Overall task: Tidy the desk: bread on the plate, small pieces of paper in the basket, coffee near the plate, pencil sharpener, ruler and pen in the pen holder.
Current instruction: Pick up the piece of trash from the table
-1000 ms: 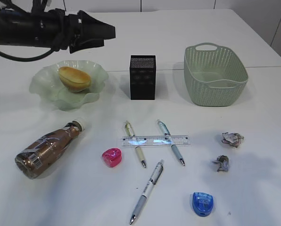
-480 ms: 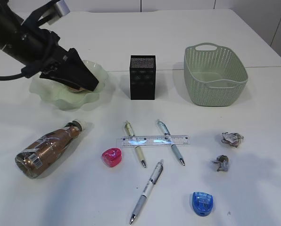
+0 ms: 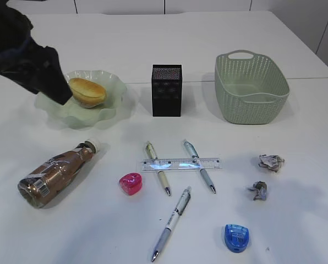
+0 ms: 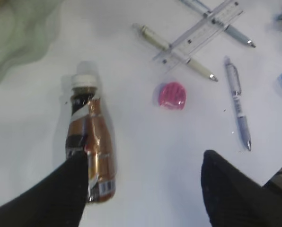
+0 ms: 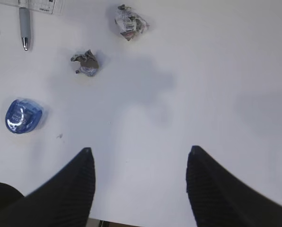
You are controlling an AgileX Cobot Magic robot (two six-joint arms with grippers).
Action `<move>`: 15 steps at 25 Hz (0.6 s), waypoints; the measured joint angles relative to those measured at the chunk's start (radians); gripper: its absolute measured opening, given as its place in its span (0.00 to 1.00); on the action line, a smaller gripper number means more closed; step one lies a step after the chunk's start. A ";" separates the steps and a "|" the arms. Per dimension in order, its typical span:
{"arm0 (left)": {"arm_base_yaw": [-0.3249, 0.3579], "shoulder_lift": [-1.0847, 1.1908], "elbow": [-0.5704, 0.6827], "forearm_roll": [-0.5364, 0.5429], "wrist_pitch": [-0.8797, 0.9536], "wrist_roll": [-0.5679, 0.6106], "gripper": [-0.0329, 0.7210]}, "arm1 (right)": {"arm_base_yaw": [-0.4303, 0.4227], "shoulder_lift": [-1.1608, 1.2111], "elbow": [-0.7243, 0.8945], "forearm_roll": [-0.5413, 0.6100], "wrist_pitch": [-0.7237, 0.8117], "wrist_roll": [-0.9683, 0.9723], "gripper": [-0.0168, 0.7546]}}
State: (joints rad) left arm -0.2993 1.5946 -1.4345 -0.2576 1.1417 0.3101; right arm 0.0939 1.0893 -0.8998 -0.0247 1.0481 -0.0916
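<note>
Left wrist view: left gripper [image 4: 141,189], jaws wide and empty, hangs over the lying coffee [image 4: 90,151]. Right gripper [image 5: 138,184] likewise open, empty.

Staged lab or test office setup, not lived-in room. Large plain white surface [image 3: 208,44] built from panels, seam visible between them; pale wall panels behind. Black robot arm [image 3: 21,55] reaches in from left edge. Items laid out apart like test props: pens [image 3: 157,168], clear ruler [image 3: 180,164], pink sharpener [image 3: 131,183], blue sharpener [image 3: 236,237], crumpled paper [image 3: 271,162], mesh pen holder [image 3: 167,90], green basket [image 3: 251,88], bottled coffee [image 3: 56,174], bread [image 3: 87,92] on glass plate [image 3: 111,82].
</note>
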 joint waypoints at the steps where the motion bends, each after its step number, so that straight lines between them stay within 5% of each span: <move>1: -0.001 -0.006 0.000 0.037 0.038 -0.028 0.73 | 0.000 -0.004 0.000 0.000 0.000 0.000 0.64; 15: 0.000 -0.198 0.249 0.108 0.080 -0.119 0.68 | 0.000 -0.028 0.000 -0.002 0.012 0.000 0.64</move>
State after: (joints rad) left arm -0.2996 1.3962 -1.1851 -0.1497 1.2218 0.1909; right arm 0.0939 1.0612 -0.8998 -0.0270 1.0604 -0.0916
